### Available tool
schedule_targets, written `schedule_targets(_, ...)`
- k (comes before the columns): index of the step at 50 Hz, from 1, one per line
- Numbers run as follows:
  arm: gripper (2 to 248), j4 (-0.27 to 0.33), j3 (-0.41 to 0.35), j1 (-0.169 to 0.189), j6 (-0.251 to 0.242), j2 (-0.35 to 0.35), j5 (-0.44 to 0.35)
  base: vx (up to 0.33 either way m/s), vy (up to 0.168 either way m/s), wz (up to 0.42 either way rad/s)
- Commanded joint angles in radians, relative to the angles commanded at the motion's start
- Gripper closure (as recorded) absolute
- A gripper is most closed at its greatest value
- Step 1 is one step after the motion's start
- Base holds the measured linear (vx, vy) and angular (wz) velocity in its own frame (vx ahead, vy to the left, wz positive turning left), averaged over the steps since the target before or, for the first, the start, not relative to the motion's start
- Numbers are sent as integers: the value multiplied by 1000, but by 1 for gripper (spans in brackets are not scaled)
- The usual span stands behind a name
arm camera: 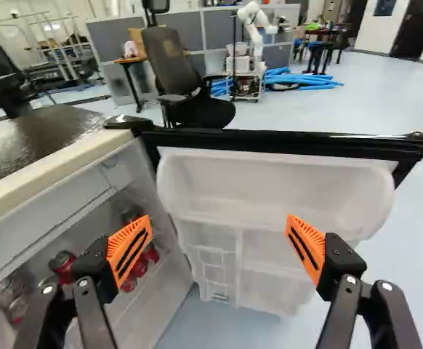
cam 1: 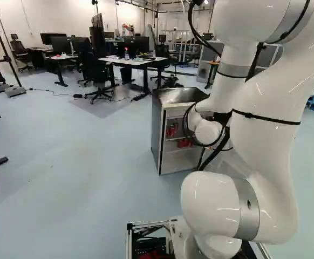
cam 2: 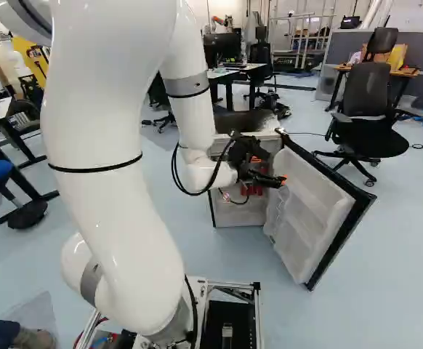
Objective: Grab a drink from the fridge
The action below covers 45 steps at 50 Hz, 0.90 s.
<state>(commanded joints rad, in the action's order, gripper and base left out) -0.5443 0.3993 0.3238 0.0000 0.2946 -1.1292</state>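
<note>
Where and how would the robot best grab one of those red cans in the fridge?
Probably around a red can's round side, fingers on either side, coming level through the open front of the fridge, whose top blocks reaching down.

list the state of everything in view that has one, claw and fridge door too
black claw with orange pads, open, gripping nothing
white jointed robot arm, bent, reaching toward the fridge
small boxy fridge with grey sides, upright on the floor
white-lined, black-edged fridge door, swung wide open
red metal drink cans, on the fridge shelves
black office chair, upright
</note>
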Motion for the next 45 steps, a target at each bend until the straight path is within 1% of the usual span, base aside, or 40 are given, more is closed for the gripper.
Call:
schedule_targets(5,3,53,0,-5,0,14,8,0,0,0)
schedule_targets(27,3,284,24,-5,0,90,43,0,0,0)
schedule_targets(45,3,473,46,-5,0,153,48,0,0,0)
